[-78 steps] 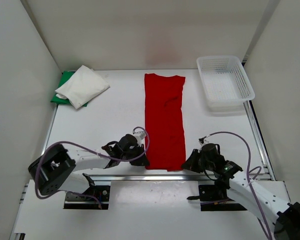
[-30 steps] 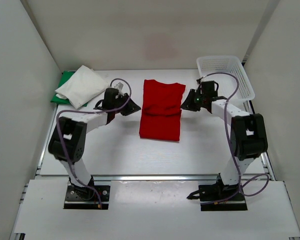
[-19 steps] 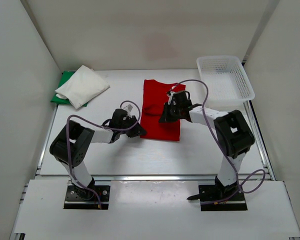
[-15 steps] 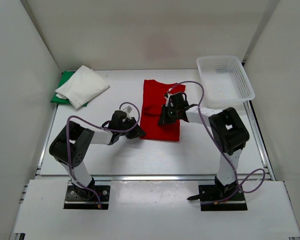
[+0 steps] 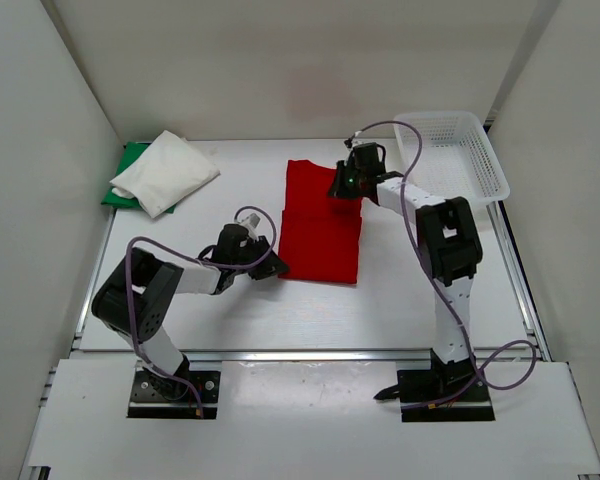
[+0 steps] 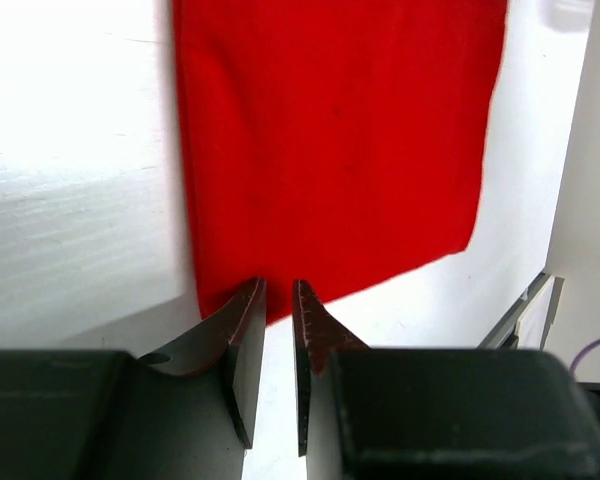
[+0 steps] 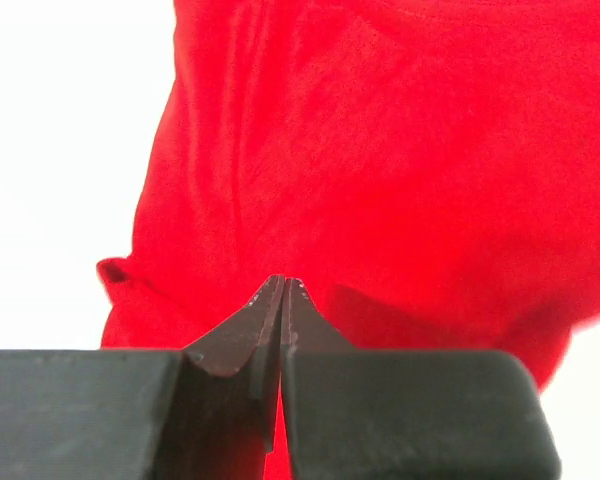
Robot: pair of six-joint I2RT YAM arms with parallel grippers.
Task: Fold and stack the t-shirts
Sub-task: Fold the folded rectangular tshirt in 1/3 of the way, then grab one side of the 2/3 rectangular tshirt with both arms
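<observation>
Three t-shirts lay on the white table (image 5: pixel 180 300). At the far left corner the green t-shirt (image 5: pixel 132 151) lay flat, mostly covered by the folded white t-shirt (image 5: pixel 165 172), which rested on top of it at a slant. Well apart from that pair, in the middle of the table, the red t-shirt (image 5: pixel 320 225) lay folded into a rectangle with its long side running away from the arms. The left arm reached low across the table, and the left gripper (image 5: pixel 272 268) sat at the near left corner of the red t-shirt. In the left wrist view its fingers (image 6: pixel 242 330) stood a narrow slit apart with the cloth's corner right at their tips. Whether they actually pinched the cloth could not be told. The right arm stretched far out, and the right gripper (image 5: pixel 345 185) sat over the far right corner of the red t-shirt. In the right wrist view its fingers (image 7: pixel 235 345) were pressed together with no gap, the tips a little above the wrinkled red cloth beside a small raised fold. Whether any cloth was caught between them could not be made out. At the far right corner stood a white mesh basket (image 5: pixel 492 155), just beside the right arm's forearm and apart from the red t-shirt.
</observation>
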